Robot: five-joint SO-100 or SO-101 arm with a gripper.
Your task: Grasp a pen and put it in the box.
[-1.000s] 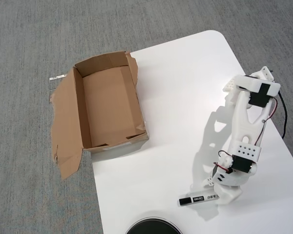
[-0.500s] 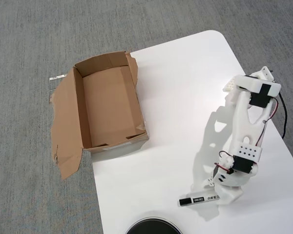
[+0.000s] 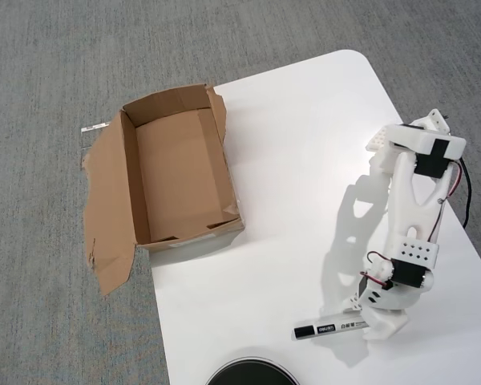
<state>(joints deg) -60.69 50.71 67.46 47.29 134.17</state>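
Note:
In the overhead view the pen (image 3: 330, 330), white with a black cap pointing left, lies near the table's front edge. My gripper (image 3: 369, 315) reaches down over the pen's right, uncapped end, with one jaw on each side of it. The jaws do not press on the barrel. The brown cardboard box (image 3: 131, 178) stands open and empty at the table's left edge, far to the upper left of the gripper, with a torn flap (image 3: 108, 208) splayed flat over the carpet.
A round black object (image 3: 252, 374) sits at the bottom edge, left of the pen. The white table (image 3: 297, 160) ends at a rounded corner at the top right. Grey carpet (image 3: 48, 80) lies beyond. A black cable (image 3: 467, 188) hangs by the arm's base.

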